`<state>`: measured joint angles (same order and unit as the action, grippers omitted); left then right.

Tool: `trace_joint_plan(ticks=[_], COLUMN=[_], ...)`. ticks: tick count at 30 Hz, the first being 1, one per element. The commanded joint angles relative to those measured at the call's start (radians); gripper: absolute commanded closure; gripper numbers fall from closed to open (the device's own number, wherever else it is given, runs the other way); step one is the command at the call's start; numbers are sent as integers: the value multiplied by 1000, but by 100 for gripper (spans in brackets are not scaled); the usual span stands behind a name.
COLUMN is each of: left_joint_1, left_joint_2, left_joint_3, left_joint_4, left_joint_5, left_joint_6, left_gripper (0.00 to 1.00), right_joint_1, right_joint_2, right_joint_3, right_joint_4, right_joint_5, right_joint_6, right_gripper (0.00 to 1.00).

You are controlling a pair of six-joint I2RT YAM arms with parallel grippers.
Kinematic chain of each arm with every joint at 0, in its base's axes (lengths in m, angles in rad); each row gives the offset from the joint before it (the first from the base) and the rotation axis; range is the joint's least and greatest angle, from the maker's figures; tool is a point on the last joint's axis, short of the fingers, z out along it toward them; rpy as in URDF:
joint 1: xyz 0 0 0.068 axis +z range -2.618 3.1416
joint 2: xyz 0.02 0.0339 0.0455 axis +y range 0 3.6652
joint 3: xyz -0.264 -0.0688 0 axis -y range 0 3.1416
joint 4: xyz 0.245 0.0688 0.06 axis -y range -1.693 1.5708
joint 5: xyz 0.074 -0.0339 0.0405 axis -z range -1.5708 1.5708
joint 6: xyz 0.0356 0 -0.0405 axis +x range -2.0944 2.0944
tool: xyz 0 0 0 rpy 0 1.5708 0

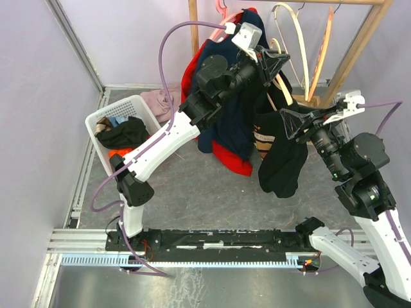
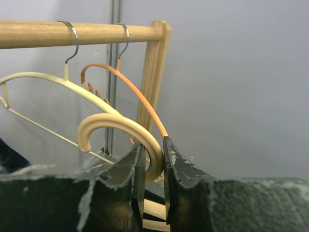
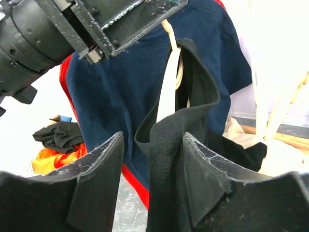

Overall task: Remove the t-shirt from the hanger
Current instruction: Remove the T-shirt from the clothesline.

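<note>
The left wrist and top external views show the cream hanger (image 2: 116,121) hook pinched by the left fingers (image 2: 179,162). The black t-shirt (image 3: 169,154) collar, stretched upward, is straddled by the spread right fingers (image 3: 96,166).

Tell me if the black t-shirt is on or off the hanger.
On: black t-shirt collar loops the cream hanger, hook pinched in left gripper.
</note>
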<state>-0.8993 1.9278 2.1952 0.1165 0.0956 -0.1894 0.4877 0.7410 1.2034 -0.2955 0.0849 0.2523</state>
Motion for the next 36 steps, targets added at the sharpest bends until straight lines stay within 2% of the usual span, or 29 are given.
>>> trace_joint_plan(ticks=[1,7,17,19,22,25,27,29,33,36], left_joint_1=[-4,-3,-1,-2,-2,-2,-2,-2,-2,-2], left_joint_2=[29,77,73,68,63,60,58,57,60,62], left_joint_3=[117,197,213,214,213,213,215,218,224,224], left_joint_4=[-10,-49,-64,-69,-79,-84,-85,-86,-90,-90], left_joint_5=[-101,-168,-207,-208,-207,-205,-206,-212,-225,-238], left_joint_6=[43,86,108,108,107,102,98,95,96,99], left_gripper=[97,97,97,97,97,97,97,97,97,97], right_joint_1=[-1,-1,0,-1,-1,-1,-1,-1,-1,-2], right_joint_2=[0,-3,-92,-110,-120,-117,-117,-118,-131,-143], right_joint_3=[94,153,87,72,61,57,53,53,53,44], right_joint_4=[-65,-203,-339,-352,-367,-381,-386,-396,-437,-476], right_joint_5=[-15,-7,47,61,68,67,67,65,60,57], right_joint_6=[-27,-46,-28,-23,-18,-18,-18,-18,-10,-1], right_gripper=[39,37,37,43,58,68,71,67,51,49])
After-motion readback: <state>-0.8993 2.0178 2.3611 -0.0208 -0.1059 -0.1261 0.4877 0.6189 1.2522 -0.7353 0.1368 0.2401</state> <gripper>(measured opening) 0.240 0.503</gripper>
